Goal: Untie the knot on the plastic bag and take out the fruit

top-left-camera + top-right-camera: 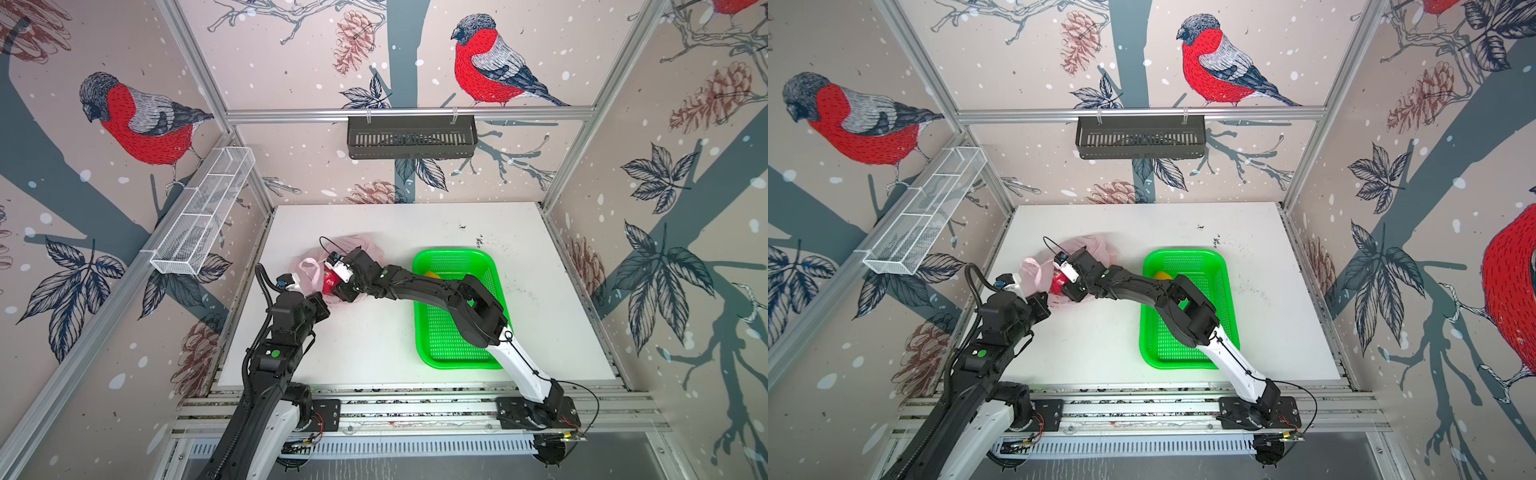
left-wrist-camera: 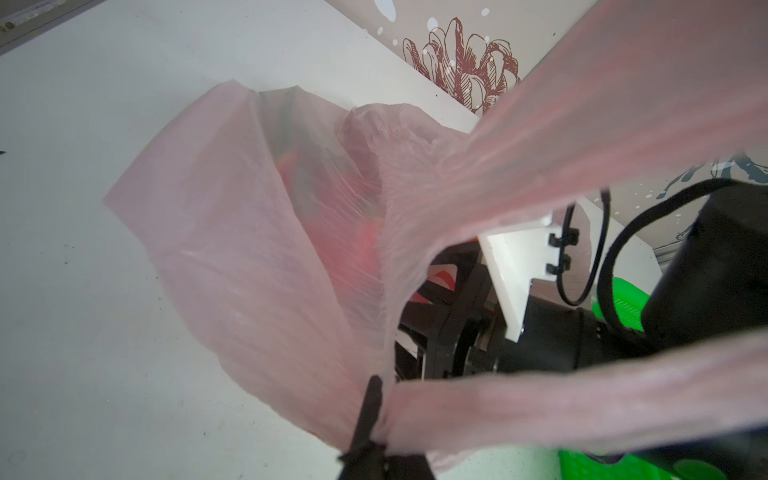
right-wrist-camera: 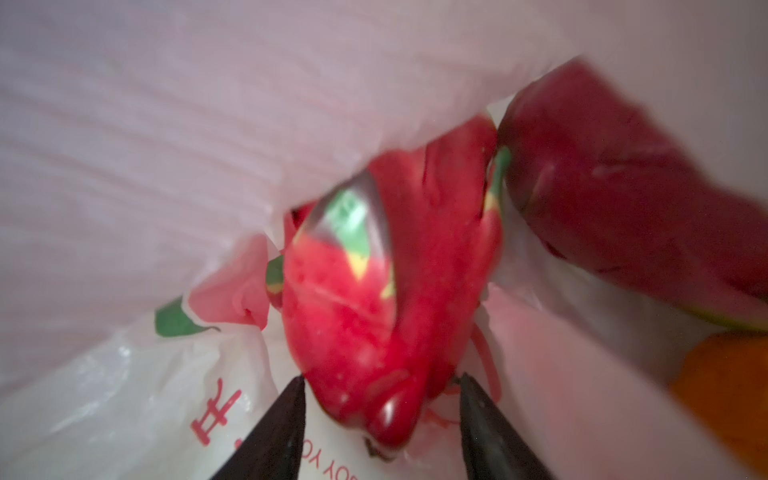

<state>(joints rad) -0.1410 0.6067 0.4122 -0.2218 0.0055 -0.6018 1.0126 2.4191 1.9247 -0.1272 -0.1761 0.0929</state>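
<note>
The pale pink plastic bag (image 1: 361, 245) lies left of the table's middle in both top views, its mouth held up. My left gripper (image 2: 376, 399) is shut on the bag's rim where a handle strip (image 2: 582, 399) begins. My right gripper (image 3: 381, 378) reaches inside the bag, and its two fingertips (image 3: 291, 399) are opening either side of the end of a red dragon fruit (image 3: 374, 299). A second dragon fruit (image 3: 615, 199) and an orange ball (image 3: 731, 382) lie beside it. A yellow fruit (image 1: 432, 275) rests in the green basket (image 1: 457, 252). The knot is out of view.
My right arm (image 1: 457, 299) stretches across the green basket (image 1: 1183, 253) towards the bag. A black slotted basket (image 1: 411, 137) hangs on the back wall. A white wire shelf (image 1: 203, 212) runs along the left wall. Dark specks dot the table right of the basket.
</note>
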